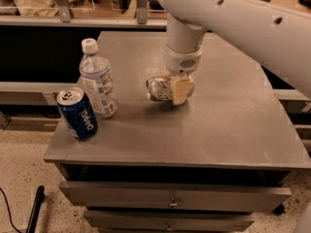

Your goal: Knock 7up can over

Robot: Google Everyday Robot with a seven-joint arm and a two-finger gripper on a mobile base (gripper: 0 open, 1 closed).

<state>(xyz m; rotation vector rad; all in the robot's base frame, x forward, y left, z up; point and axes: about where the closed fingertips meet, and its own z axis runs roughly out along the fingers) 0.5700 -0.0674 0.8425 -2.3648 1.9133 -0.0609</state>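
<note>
So the biggest thing here is the grey desk (pixel 218 130), a flat metal-looking top with a couple of drawers (pixel 146 194) stacked under the front edge. It sits on a speckled floor.

Next up is the robot's white arm (pixel 233 18). It sweeps in from the upper right and drops straight down over the middle of the desk, a bit toward the back.

Over on the left side of the desk there's a clear water bottle (pixel 98 81) with a white cap, standing upright. Just beside it, closer to the front left corner, is a dark blue Pepsi can (pixel 77 113), also upright, maybe leaning a hair.

At the bottom of the arm is the hand (pixel 179 93), down low at the desk surface with a tan pad facing the camera. It's right up against the 7up can (pixel 158 88), covering the can's right end.

The 7up can is lying on its side near the middle of the desk, its top pointing left toward the bottle, well apart from both the bottle and the Pepsi. Honestly can't tell if the hand is clamped on it or just resting against it.
</note>
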